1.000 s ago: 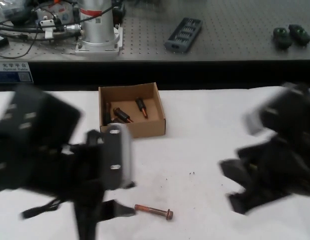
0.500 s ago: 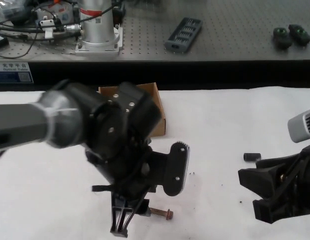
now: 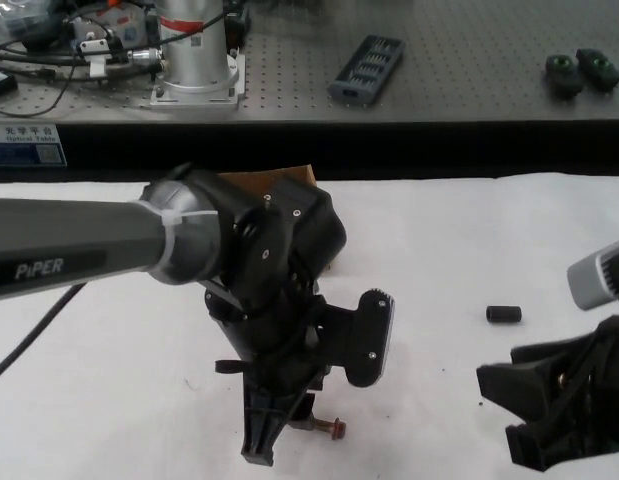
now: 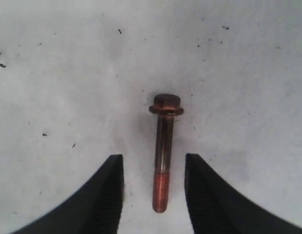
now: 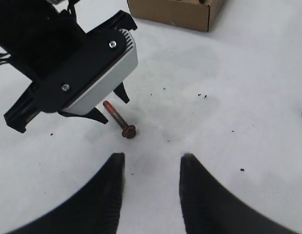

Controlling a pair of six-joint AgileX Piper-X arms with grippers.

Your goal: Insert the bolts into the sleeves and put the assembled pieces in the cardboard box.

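Note:
A copper-coloured bolt (image 4: 163, 146) lies on the white cloth, its hex head (image 3: 335, 428) poking out beside the left arm. My left gripper (image 4: 153, 195) points down over it, open, with the threaded end between its fingers (image 4: 108, 195) and untouched. That gripper (image 5: 77, 73) and the bolt (image 5: 119, 120) also appear in the right wrist view. My right gripper (image 5: 151, 195) hovers open and empty at the front right (image 3: 549, 410). A small black sleeve (image 3: 504, 313) lies to the right of centre. The cardboard box (image 5: 175, 12) stands behind the left arm, mostly hidden (image 3: 279, 177).
The left arm's grey tube (image 3: 69, 250) crosses the left half of the cloth. Behind the cloth, a perforated bench carries a metal post base (image 3: 194, 60), a dark slotted holder (image 3: 367, 65) and two dark knobs (image 3: 581, 70).
The left arm has swung in from the left and come down over the bolt, fingers now either side of it. The right arm dropped back to the front right, uncovering the sleeve.

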